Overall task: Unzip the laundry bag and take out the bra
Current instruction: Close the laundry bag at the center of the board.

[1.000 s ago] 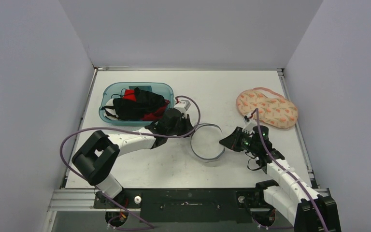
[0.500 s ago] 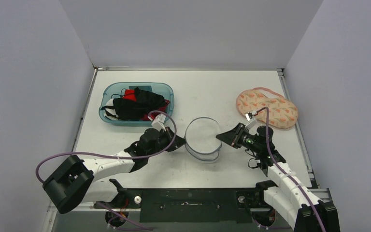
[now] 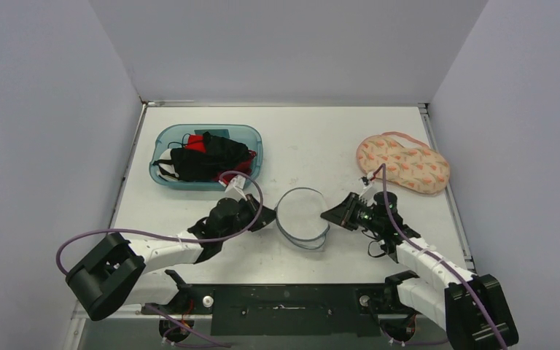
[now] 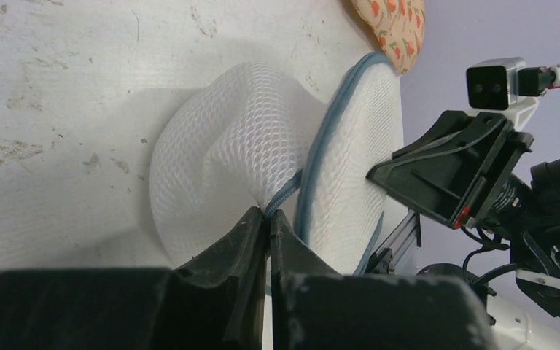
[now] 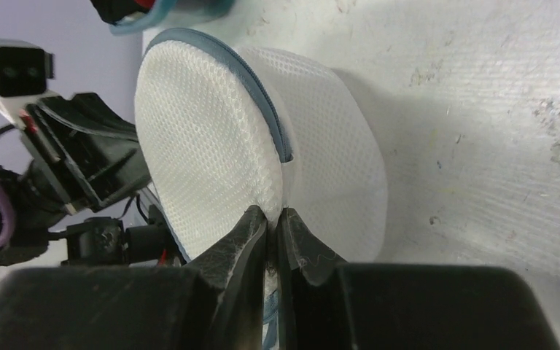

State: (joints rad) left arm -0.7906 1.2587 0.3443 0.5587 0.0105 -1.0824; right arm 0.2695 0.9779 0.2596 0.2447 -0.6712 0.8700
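Drawn nearer, laundry bag [image 3: 300,219] pinched between left pincer [image 4: 268,214], right pincer [image 5: 273,212]

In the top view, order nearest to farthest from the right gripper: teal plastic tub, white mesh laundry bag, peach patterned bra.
1. White mesh laundry bag, pinched by right gripper.
2. Peach patterned bra, back right.
3. Teal plastic tub, back left.
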